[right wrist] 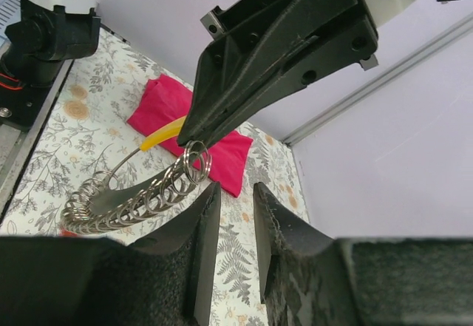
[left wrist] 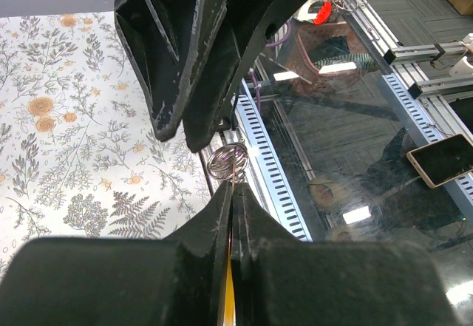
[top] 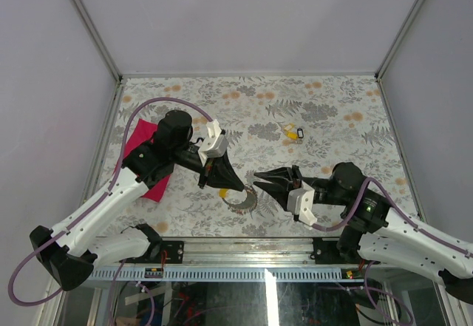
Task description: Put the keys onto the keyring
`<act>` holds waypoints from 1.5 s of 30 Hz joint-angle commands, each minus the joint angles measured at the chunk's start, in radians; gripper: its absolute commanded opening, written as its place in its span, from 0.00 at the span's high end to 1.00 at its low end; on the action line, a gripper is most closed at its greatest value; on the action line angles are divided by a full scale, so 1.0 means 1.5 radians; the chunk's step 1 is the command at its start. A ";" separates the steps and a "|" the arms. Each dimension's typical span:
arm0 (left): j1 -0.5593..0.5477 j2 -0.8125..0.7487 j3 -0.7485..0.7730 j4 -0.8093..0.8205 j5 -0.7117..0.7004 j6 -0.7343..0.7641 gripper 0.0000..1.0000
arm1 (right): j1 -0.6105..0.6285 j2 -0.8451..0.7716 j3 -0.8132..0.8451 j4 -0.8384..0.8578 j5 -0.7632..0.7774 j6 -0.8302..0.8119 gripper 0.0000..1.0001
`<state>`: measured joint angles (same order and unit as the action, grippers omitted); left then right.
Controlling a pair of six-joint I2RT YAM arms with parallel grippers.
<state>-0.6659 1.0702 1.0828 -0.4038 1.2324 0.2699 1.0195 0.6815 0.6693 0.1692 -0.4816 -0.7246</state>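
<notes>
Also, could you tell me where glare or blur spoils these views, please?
Top external: evenly lit, one bright streak on the glass panel. Left wrist: lamp reflections on that glass, left gripper soft. Right wrist: right gripper blurred, keyring sharp.

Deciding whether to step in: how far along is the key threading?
No key is clearly on the ring yet. In hand: the left claw is shut on the coiled keyring, with the right claw open beside it. Left: fetch and thread the loose keys lying farther out.

Robot lab: aluminium-framed test enclosure [top: 87,23].
</notes>
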 commanded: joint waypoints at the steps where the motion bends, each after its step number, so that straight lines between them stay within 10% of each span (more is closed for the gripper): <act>1: 0.004 -0.004 0.022 0.024 0.010 -0.005 1.00 | 0.007 -0.026 0.032 0.003 0.044 0.020 0.68; 45: 0.004 0.009 0.018 0.048 0.033 -0.027 1.00 | 0.018 0.014 0.057 -0.017 -0.059 -0.038 0.71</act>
<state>-0.6659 1.0840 1.0828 -0.3946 1.2568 0.2405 1.0306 0.6987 0.7101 0.0769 -0.5388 -0.8005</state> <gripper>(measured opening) 0.011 0.316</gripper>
